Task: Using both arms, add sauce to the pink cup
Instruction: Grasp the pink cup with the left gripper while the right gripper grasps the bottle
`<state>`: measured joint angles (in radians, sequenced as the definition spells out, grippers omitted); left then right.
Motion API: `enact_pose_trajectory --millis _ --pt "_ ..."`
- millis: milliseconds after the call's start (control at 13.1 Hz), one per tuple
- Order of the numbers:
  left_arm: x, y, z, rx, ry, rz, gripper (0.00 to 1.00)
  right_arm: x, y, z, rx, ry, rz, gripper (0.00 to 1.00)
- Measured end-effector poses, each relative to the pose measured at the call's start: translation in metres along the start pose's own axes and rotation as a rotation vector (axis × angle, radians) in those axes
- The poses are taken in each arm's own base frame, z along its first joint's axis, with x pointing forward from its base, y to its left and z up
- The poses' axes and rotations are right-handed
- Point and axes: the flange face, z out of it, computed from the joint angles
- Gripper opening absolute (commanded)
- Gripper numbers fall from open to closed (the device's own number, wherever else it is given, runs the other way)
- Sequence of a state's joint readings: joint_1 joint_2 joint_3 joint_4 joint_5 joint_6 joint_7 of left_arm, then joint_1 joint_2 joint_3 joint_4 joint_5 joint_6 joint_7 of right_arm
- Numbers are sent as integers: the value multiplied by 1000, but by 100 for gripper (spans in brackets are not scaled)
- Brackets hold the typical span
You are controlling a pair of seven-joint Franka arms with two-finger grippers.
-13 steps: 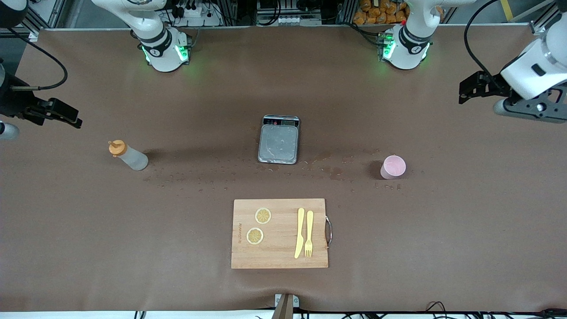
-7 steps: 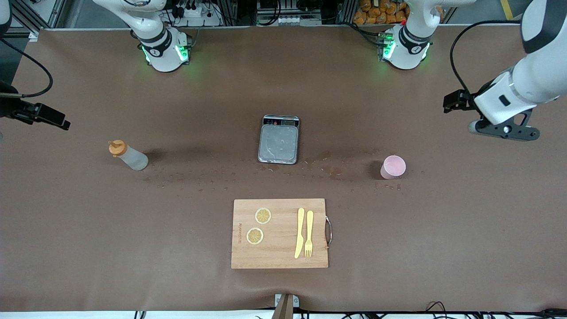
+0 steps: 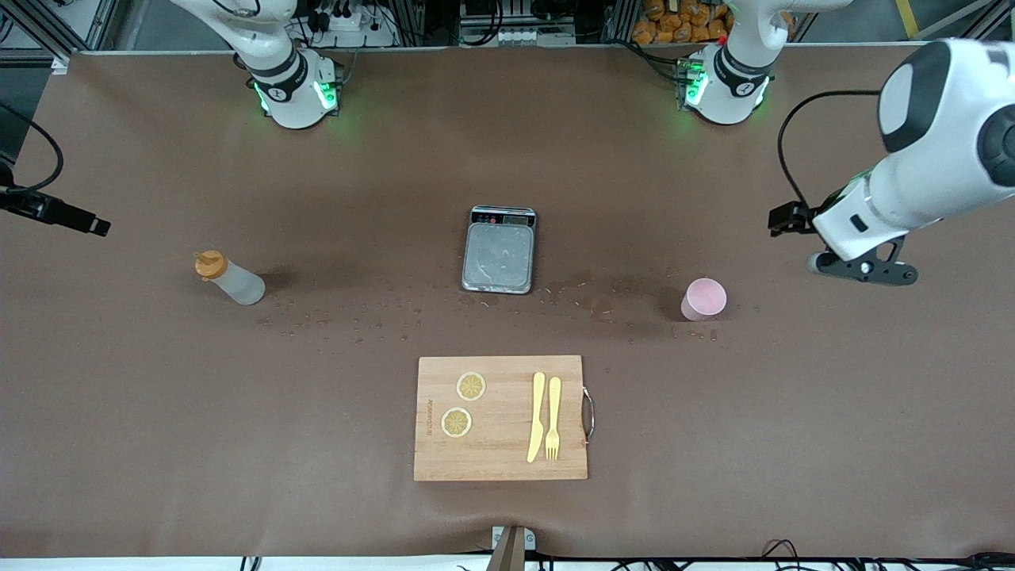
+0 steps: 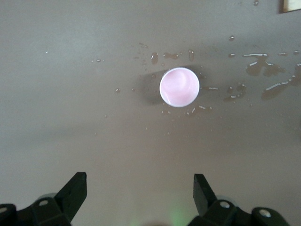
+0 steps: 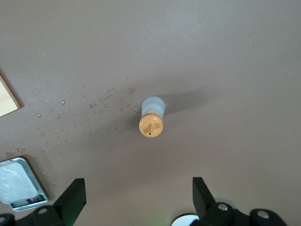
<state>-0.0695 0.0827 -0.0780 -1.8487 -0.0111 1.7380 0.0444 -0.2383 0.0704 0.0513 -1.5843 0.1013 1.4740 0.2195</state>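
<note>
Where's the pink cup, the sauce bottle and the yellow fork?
pink cup (image 3: 704, 298), front view, on its rim.
sauce bottle (image 3: 235, 282), front view, on its whitish body.
yellow fork (image 3: 553, 418), front view, on its handle.

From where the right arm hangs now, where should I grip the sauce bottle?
Grip the sauce bottle around its translucent body, below the orange cap. It stands upright with bare table around it, so descend from above with the right pincer open, fingers straddling the round body, then close. Avoid the narrower cap; it would probably slip.
</note>
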Motion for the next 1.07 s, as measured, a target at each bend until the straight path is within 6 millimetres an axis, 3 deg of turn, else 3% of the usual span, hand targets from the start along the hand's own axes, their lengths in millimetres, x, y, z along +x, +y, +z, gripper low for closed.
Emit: enact_pose_trajectory --millis 610,1067 --pt "29 10 88 -4 58 20 100 19 65 31 131 -169 379 100" --pt "59 25 141 -14 98 47 100 45 83 79 100 -289 694 100"
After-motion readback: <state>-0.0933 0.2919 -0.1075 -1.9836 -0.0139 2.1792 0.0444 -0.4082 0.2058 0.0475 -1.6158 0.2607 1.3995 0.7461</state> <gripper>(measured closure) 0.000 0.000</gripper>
